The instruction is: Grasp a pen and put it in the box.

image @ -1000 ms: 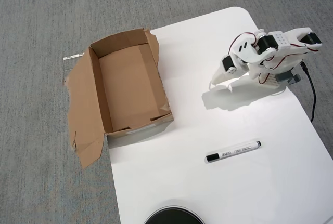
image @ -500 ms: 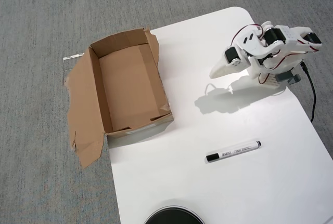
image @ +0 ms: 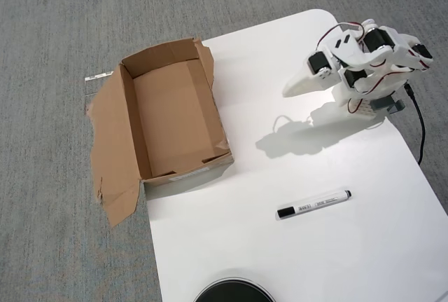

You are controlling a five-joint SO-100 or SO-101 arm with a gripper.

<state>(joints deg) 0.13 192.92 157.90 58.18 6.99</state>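
The pen (image: 314, 204) lies flat on the white table (image: 280, 260), right of centre, its black cap to the left and its dark end to the right. The box (image: 171, 113) stands open and empty at the table's left edge, with a torn flap hanging out to the left. My white gripper (image: 288, 92) is folded back at the table's far right, well above the pen in the overhead view and far from the box. Its fingers look closed together and hold nothing.
The arm's base (image: 371, 99) and a black cable (image: 418, 123) sit at the table's right edge. A dark round object (image: 233, 292) shows at the bottom edge. Grey carpet (image: 56, 22) surrounds the table.
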